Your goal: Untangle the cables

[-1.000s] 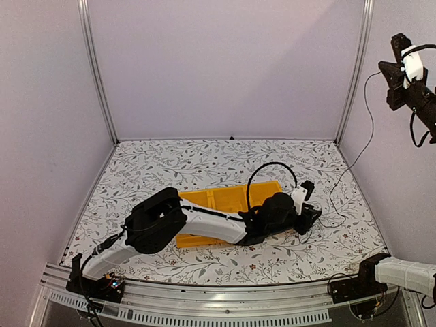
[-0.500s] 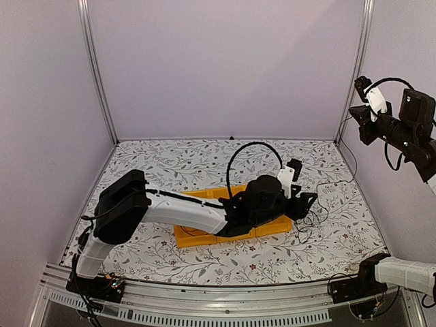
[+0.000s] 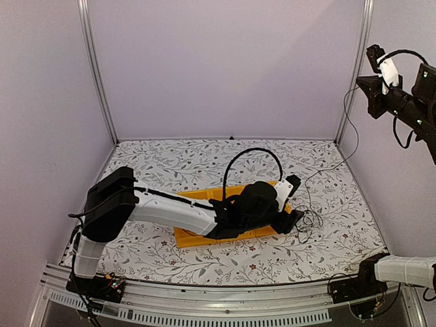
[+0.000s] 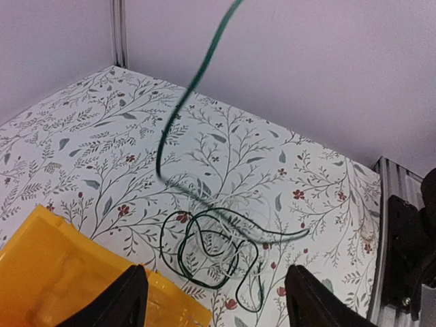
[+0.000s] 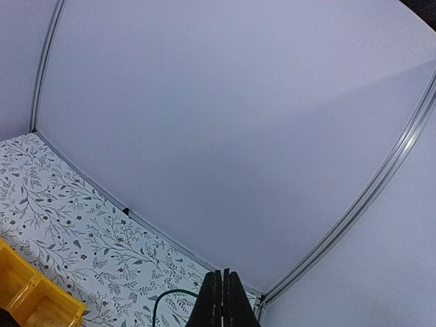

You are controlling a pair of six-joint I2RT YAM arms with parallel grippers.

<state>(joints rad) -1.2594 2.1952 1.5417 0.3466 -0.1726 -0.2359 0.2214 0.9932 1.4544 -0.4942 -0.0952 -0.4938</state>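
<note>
A tangle of thin green and white cables (image 4: 211, 248) lies on the floral table just past the yellow bin's corner; it also shows in the top view (image 3: 308, 219). My left gripper (image 4: 218, 305) is open and empty, low over the tangle, with one finger on each side; it also shows in the top view (image 3: 293, 214). One green cable (image 4: 197, 75) rises out of the tangle to my right gripper (image 3: 362, 85), which is high at the right wall. In the right wrist view that gripper (image 5: 222, 300) is shut, with the green cable (image 5: 170, 296) curving out beside the fingers. No red cable shows.
The yellow bin (image 3: 194, 235) lies under my left arm; its corner shows in the left wrist view (image 4: 54, 279). The metal frame post (image 3: 354, 68) and the right wall are close to my right gripper. The table's front rail (image 3: 225, 303) lies near the bases.
My right gripper dipped left, then rose back toward the upper right with the green cable. My left gripper drifted slightly left by the tangle, and the arm's elbow swung left.
</note>
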